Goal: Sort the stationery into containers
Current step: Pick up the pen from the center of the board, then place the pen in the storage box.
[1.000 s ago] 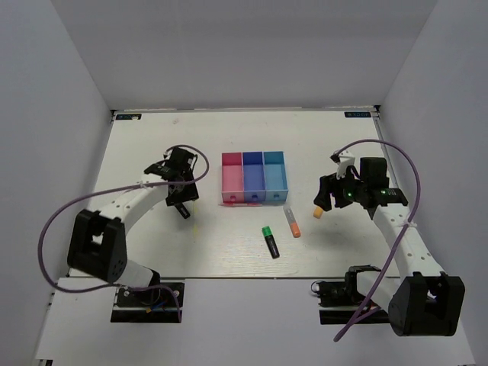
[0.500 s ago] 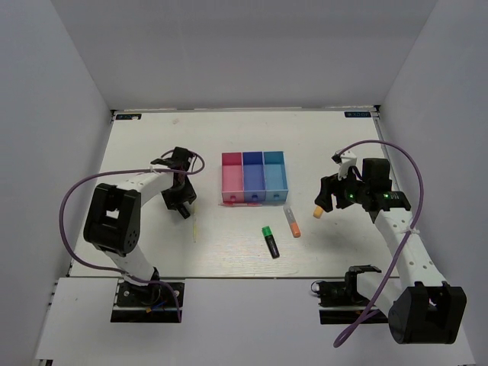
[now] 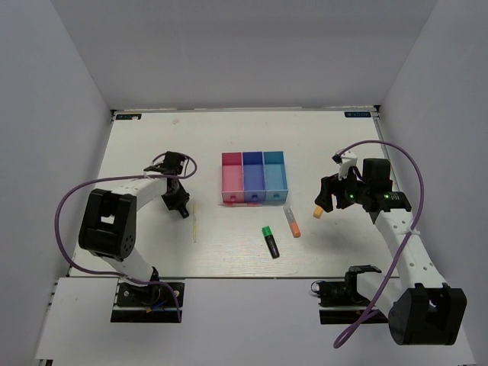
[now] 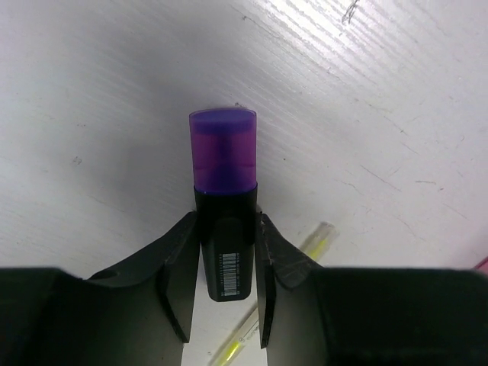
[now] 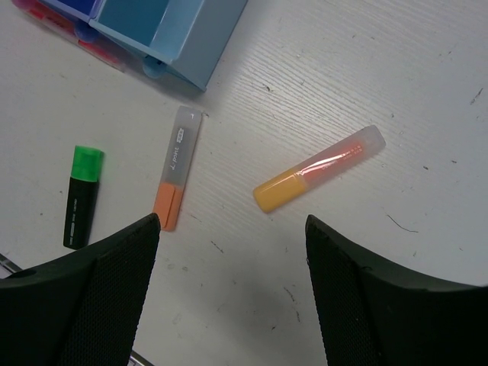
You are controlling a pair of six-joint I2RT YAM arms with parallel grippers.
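My left gripper (image 3: 180, 204) is shut on the black body of the purple marker (image 4: 223, 152), low over the table left of the bins; in the left wrist view the gripper (image 4: 226, 221) has its fingers pressed on both sides. A thin yellow stick (image 4: 316, 240) lies just beneath it, also in the top view (image 3: 194, 223). My right gripper (image 3: 328, 200) is open and empty above the short orange-yellow marker (image 5: 316, 169). The orange-grey marker (image 5: 177, 168) and green highlighter (image 5: 82, 197) lie left of it. The pink (image 3: 232, 179), blue-purple (image 3: 252, 179) and light blue (image 3: 274, 177) bins stand mid-table.
A thin pink stick (image 3: 236, 204) lies against the front of the bins. The corner of the light blue bin (image 5: 175, 30) shows at the top of the right wrist view. White walls enclose the table on three sides.
The left arm has lowered its gripper to the purple marker. The right gripper has barely moved.
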